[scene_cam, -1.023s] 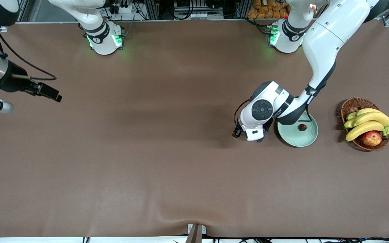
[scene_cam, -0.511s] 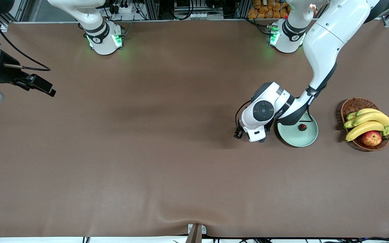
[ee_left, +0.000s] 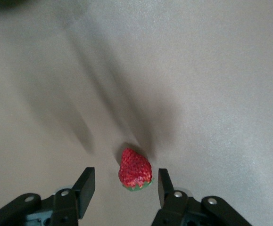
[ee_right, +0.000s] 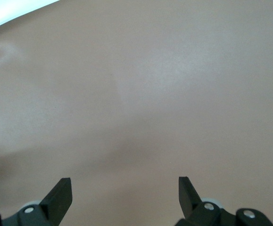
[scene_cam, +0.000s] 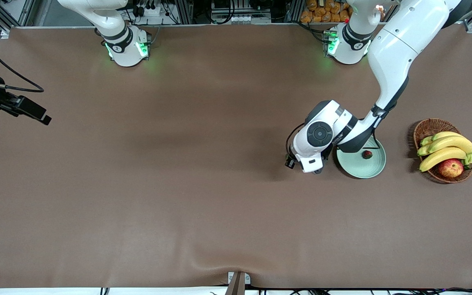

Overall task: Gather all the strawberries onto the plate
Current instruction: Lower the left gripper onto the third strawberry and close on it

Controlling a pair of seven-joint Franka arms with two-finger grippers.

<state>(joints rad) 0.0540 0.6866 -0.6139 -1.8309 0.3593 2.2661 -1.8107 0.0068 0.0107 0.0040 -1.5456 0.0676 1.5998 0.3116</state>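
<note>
Left gripper (ee_left: 122,186): jaws spread, one finger (ee_left: 85,186) on each side of a strawberry (ee_left: 135,168), gaps visible on both sides, no contact seen. Berry lying on the brown table (scene_cam: 178,184), green cap toward the gripper, red tip pointing away. Nothing held.

Left arm: coming from its base at the top of the front view, upper link angled down across the table, elbow bent beside the plate (scene_cam: 363,166), wrist folded low toward the tabletop just beside the plate's rim, on the side toward the right arm's end of the table. In the front view the left gripper (scene_cam: 317,170) mostly hidden under the white wrist housing; the berry between the fingers not visible there.

Plate: pale mint green, flat on the table, partly covered by the forearm. One strawberry in the plate (scene_cam: 367,154), near its centre, lying apart from the rim.

Wicker basket (scene_cam: 428,129) near the plate, toward the left arm's end of the table, holding bananas (scene_cam: 445,149) and an apple (scene_cam: 450,167).

Right gripper (ee_right: 125,195): jaws wide apart, empty, hanging over bare table. Right arm moving, raised at its own end of the table; its gripper, wrist and cable showing at the edge of the front view, its base at the top.
</note>
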